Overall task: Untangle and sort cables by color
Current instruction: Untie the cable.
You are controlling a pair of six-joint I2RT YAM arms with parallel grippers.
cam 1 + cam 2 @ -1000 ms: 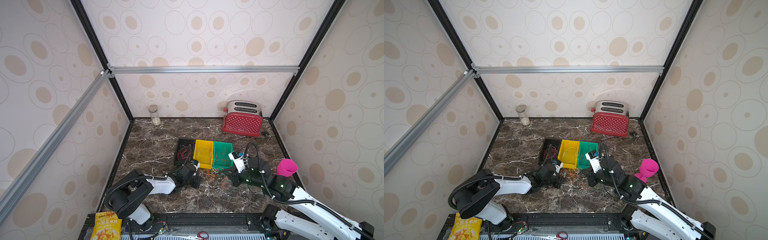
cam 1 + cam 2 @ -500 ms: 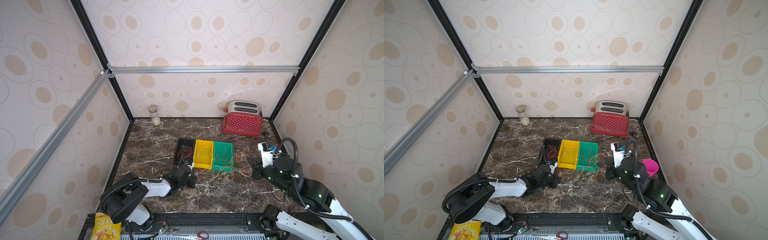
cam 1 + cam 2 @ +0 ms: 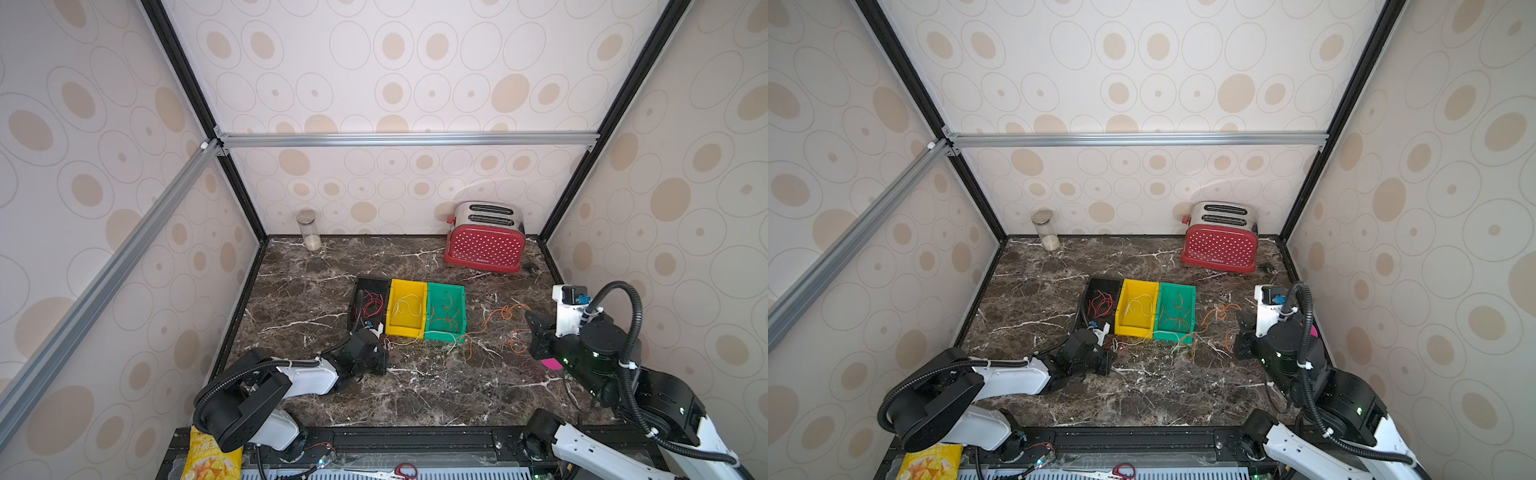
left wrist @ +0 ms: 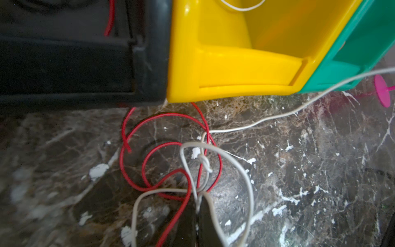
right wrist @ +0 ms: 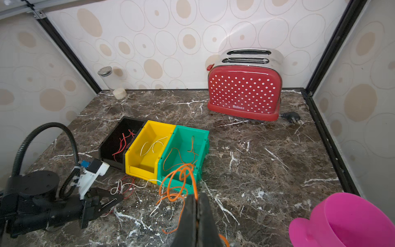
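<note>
Three bins stand side by side: a black bin (image 3: 371, 286) with red cables (image 3: 374, 305), a yellow bin (image 3: 409, 286) with a white cable (image 3: 405, 305), and a green bin (image 3: 448, 289) with orange cables (image 3: 444, 316). In front of the bins lies a tangle of a red cable (image 4: 121, 160) and a knotted white cable (image 4: 204, 162). My left gripper (image 4: 198, 198) lies low on the table, shut on the white cable. To the right of the bins my right gripper (image 5: 197, 195) is shut on an orange cable (image 5: 177, 181) (image 3: 505, 311), which trails back toward the green bin.
A red dotted toaster (image 3: 484, 245) with its plug (image 3: 530, 268) stands at the back right. A glass jar (image 3: 309, 230) is at the back left. A pink cup (image 5: 346, 222) sits beside the right arm. A snack bag (image 3: 212, 457) and scissors (image 3: 405, 471) lie past the front edge.
My right gripper has drawn away from the bins to the right, pulling the orange cable out of the tangle. The left gripper has stayed nearly in place, low before the black bin.
</note>
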